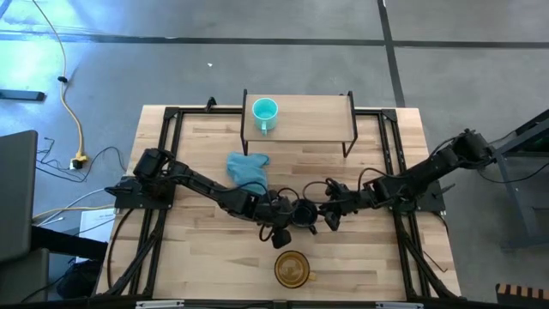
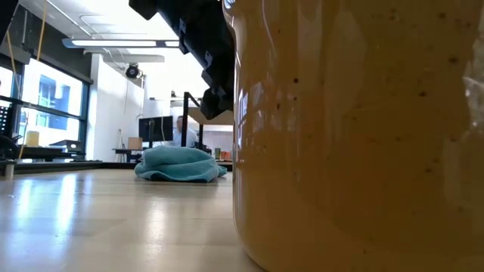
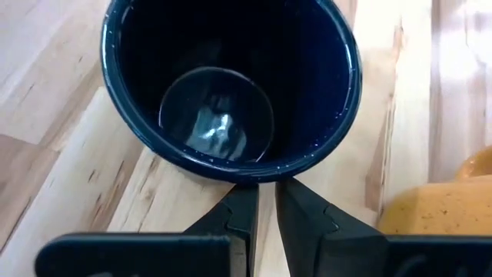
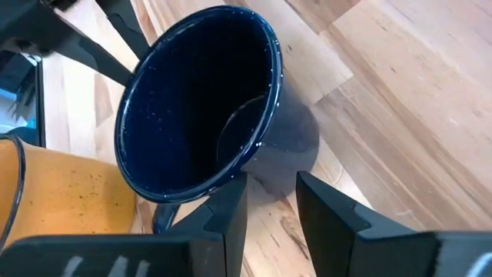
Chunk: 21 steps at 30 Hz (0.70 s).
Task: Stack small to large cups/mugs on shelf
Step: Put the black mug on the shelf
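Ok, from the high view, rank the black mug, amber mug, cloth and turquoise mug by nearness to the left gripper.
1. black mug, beside the left gripper.
2. amber mug, at the near edge, and cloth: too close to call.
3. turquoise mug, on the shelf.

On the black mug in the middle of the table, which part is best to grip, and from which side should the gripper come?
Probably the rim wall of the black mug, pinched with one finger inside and one outside. It stands upright with its mouth open, so coming down from above suits it. The left gripper and right gripper sit at opposite sides of its rim. Its handle points toward the near side, and the amber mug stands close by.
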### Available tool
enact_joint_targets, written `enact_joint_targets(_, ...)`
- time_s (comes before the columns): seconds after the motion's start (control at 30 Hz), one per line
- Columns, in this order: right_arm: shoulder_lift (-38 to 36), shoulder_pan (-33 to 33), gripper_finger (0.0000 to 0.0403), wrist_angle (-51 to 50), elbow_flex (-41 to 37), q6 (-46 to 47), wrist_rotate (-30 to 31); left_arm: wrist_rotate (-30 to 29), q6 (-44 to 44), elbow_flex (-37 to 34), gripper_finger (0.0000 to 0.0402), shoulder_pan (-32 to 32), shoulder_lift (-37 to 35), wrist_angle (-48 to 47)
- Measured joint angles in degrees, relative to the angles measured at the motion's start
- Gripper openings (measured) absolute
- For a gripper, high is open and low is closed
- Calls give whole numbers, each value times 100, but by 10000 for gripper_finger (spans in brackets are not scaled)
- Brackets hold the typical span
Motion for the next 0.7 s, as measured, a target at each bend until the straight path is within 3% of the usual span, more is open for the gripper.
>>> enact_joint_targets(0.7, -224, -304, 129, -958, 7, 176, -392, -42, -107, 9, 37, 481, 3, 336)
